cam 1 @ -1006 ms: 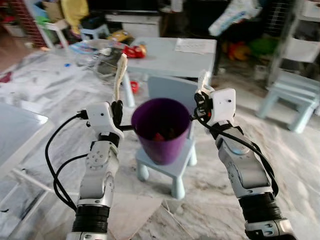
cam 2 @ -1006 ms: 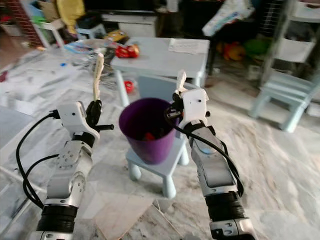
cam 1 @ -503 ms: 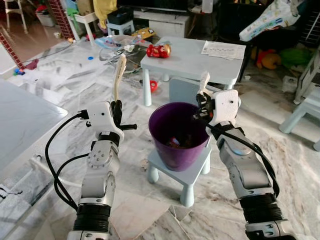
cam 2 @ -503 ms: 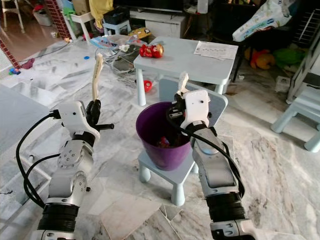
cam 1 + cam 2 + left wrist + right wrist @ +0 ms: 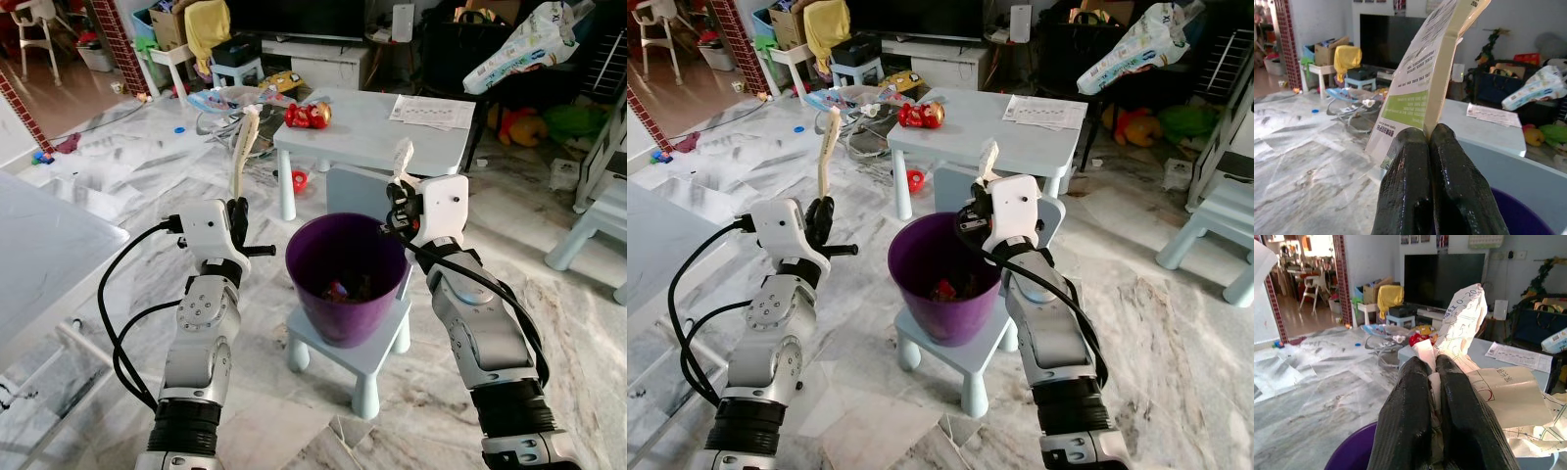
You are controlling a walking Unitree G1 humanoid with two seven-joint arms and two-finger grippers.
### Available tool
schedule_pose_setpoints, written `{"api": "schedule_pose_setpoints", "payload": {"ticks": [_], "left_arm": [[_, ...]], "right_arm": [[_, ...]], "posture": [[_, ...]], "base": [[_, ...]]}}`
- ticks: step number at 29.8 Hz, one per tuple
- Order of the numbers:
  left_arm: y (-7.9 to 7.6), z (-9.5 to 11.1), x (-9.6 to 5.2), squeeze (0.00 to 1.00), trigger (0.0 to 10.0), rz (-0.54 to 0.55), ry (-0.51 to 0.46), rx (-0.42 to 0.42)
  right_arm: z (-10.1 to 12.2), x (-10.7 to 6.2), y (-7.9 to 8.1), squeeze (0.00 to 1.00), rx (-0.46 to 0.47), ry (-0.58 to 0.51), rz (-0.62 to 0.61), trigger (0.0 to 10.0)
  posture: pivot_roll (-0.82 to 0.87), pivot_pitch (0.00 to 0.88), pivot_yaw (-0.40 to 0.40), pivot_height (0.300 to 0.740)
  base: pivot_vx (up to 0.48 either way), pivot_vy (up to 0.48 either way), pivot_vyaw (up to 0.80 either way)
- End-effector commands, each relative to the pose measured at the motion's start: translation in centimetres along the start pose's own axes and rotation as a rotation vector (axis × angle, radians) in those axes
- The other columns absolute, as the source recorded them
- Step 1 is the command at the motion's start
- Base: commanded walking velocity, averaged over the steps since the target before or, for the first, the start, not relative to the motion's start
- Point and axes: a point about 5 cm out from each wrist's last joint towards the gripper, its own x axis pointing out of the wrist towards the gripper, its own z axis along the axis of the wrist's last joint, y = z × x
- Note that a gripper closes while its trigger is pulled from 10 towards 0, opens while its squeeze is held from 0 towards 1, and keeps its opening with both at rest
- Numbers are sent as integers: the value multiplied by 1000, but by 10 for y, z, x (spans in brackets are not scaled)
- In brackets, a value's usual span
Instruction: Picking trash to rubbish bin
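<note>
A purple bin (image 5: 345,284) stands on a small light-blue stool (image 5: 353,338) before me, with red and dark scraps inside. My left gripper (image 5: 235,211) is shut on a flattened cardboard carton (image 5: 241,147) that sticks upright, just left of the bin's rim. In the left wrist view the carton (image 5: 1422,78) rises from between the closed fingers (image 5: 1405,186). My right gripper (image 5: 394,201) is shut on crumpled printed paper (image 5: 401,157) at the bin's right rim. The right wrist view has that paper (image 5: 1469,333) pinched between its fingers (image 5: 1405,416).
A light-blue kids' table (image 5: 377,122) with a red toy (image 5: 308,115) and papers stands behind the bin. A light-blue chair back (image 5: 358,184) rises behind it. Another stool (image 5: 598,225) is at right, a white tabletop (image 5: 39,255) at left. Marble floor lies around.
The camera has moved a little closer and turned left, so the bin sits lower and more of the room shows at left. Both grippers hold their trash beside the bin's rim as before.
</note>
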Motion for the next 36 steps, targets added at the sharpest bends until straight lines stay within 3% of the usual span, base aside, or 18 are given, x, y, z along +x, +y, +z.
{"api": "schedule_pose_setpoints", "payload": {"ticks": [1, 8, 21, 27, 30, 36], "left_arm": [[4, 1, 1, 0, 10000, 4, 4, 17], [4, 0, 1, 0, 10000, 5, 9, 24], [9, -11, -6, 0, 10000, 23, 52, 31], [12, -26, -11, 0, 10000, 9, 98, 57], [25, -44, -19, 0, 10000, 10, 164, 107], [32, -55, -39, 0, 10000, -59, 228, 165]], "right_arm": [[3, 2, 5, 0, 6, -10, 19, 10000], [1, 2, 5, 0, 8, -3, 29, 10000], [-11, 2, 9, 0, 29, 44, 56, 10000], [-28, 3, 9, 0, 64, 106, 65, 10000], [-48, 4, 7, 0, 66, 175, 73, 10000], [-82, 1, 0, 0, 103, 319, 50, 10000]], "posture": [[-60, 40, 73, 740], [-60, 37, 75, 740], [-49, 44, 73, 740], [-40, 50, 83, 740], [-30, 59, 93, 740], [0, 75, 99, 740]], "base": [[480, 0, 0], [414, 0, 0], [0, 0, 0], [0, 0, 0], [0, 0, 0], [0, 0, 0]]}}
